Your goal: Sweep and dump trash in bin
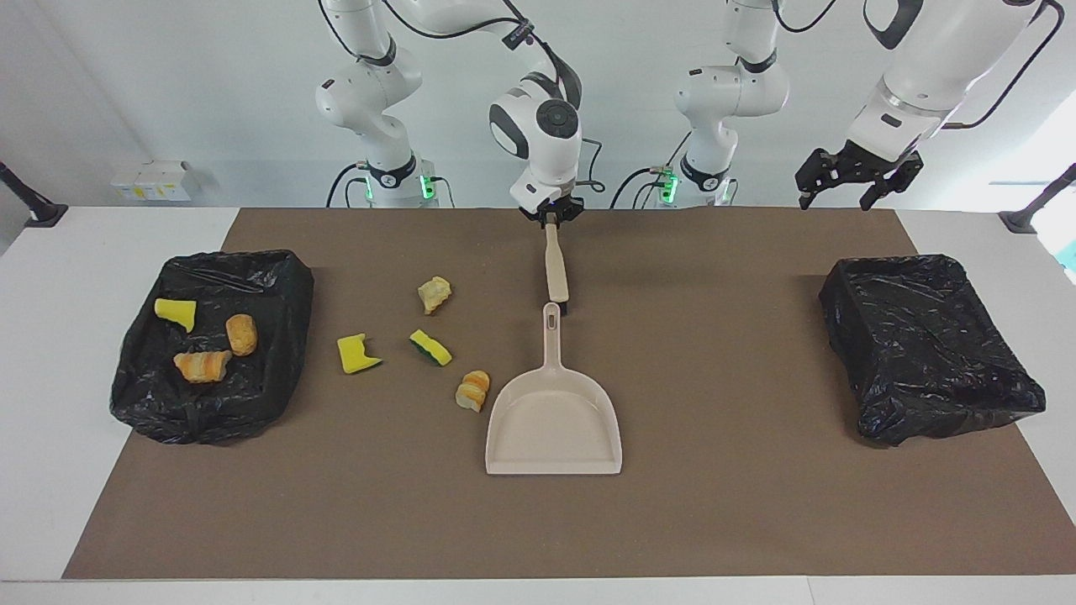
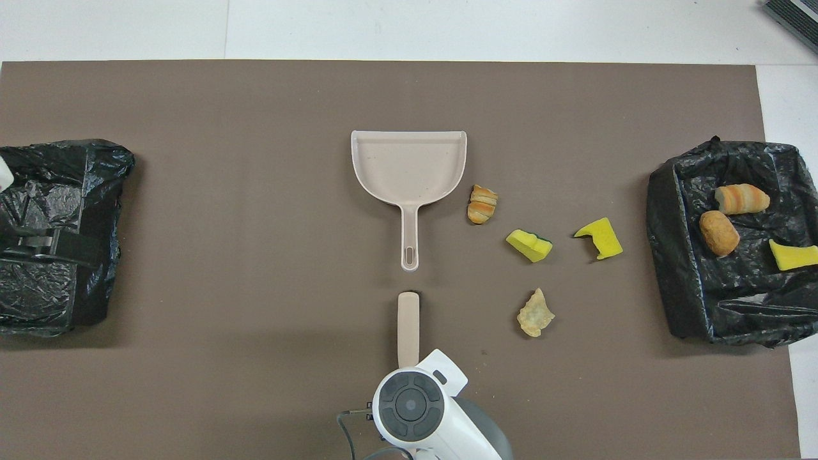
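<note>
My right gripper (image 1: 551, 215) has its jaws clamped on the brush (image 1: 556, 267), trash (image 1: 435, 294) lying loose toward my right arm's end of the table (image 1: 714, 504), brush head pointing at the dustpan (image 1: 554, 420).

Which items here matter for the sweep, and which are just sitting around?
Job: four scraps on the mat; three scraps in the bin; dustpan; brush held by the right gripper.
Idle: second bin, under the waiting left gripper.
</note>
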Robot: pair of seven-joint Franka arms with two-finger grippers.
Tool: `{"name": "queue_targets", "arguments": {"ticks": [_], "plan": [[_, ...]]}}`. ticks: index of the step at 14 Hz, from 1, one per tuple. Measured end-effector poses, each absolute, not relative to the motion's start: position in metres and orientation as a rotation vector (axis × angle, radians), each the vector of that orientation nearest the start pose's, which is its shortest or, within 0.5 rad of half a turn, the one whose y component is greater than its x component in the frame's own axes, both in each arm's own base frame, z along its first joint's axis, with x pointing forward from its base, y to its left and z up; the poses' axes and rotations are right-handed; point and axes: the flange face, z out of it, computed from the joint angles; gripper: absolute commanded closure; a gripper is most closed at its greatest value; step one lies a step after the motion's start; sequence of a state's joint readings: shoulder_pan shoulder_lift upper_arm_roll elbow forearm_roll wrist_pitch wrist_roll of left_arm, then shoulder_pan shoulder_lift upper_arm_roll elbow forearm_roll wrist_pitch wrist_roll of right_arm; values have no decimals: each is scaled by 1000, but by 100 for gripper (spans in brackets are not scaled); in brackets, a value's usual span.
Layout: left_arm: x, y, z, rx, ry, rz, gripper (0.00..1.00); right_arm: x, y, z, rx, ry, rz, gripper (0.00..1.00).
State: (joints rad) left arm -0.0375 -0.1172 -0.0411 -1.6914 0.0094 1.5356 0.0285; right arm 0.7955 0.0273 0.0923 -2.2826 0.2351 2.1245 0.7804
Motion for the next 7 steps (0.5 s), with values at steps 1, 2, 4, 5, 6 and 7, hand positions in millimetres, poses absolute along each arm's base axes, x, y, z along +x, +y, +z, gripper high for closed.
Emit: {"name": "queue_targets", "arguments": {"ticks": [1,2,4,5,6,7], "plan": [[514,-42,628,-3122,172,38,0,306,393,332,-3120,65,445,100],[517,-46,628,-3122,180,15,0,308,393,338,-3118,73,478,100],[534,-60,633,-3130,197,-105,0,319,389,360,-3116,96,519,100],[542,-75,633,-3140,197,-154,0,327,381,374,-3112,121,535,100],[549,-94,630,-3148,198,-177,0,335,371,389,-3106,149,542,100],[555,-116,625,-3155,200,-187,0,343,359,401,-3102,171,541,100]]}}
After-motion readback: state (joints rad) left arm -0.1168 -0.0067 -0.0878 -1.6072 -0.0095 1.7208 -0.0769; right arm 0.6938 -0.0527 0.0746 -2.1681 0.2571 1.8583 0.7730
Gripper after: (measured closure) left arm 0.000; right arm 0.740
